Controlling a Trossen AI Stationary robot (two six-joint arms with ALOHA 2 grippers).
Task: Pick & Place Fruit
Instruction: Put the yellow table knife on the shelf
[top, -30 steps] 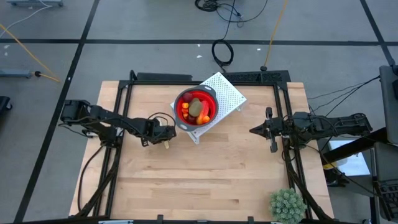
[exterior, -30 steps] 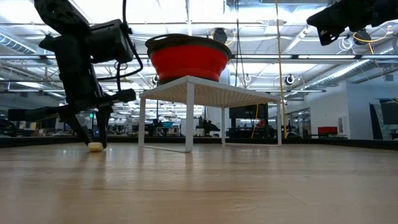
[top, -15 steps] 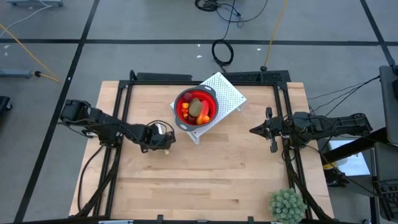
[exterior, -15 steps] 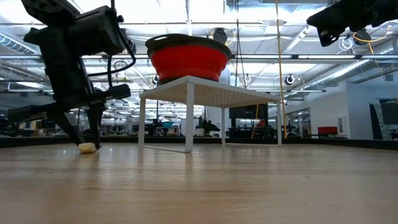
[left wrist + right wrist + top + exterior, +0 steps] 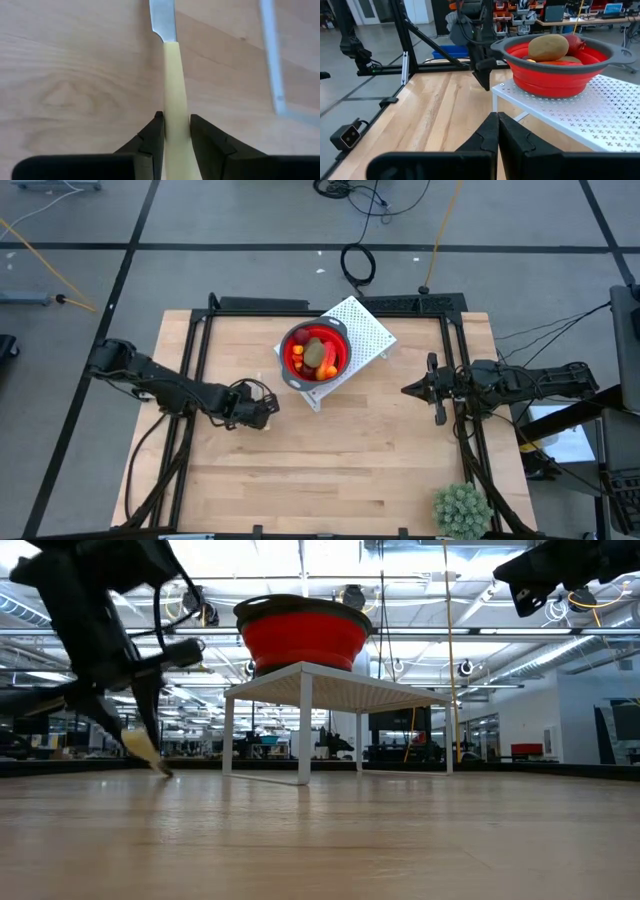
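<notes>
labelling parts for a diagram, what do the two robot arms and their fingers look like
Both arms are dark, nearly black, built of jointed segments with black cables looped along them. The left arm ends in a blocky black gripper with two wedge-shaped matte black fingers. The right arm looks the same, its gripper tapering to two narrow dark fingers. No markings show.

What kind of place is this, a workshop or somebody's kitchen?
Most likely a robotics lab in a big open hall, not a kitchen. A wooden table sits on a grey floor with loose cables, desks with monitors stand behind, and industrial ceiling lights run overhead.
</notes>
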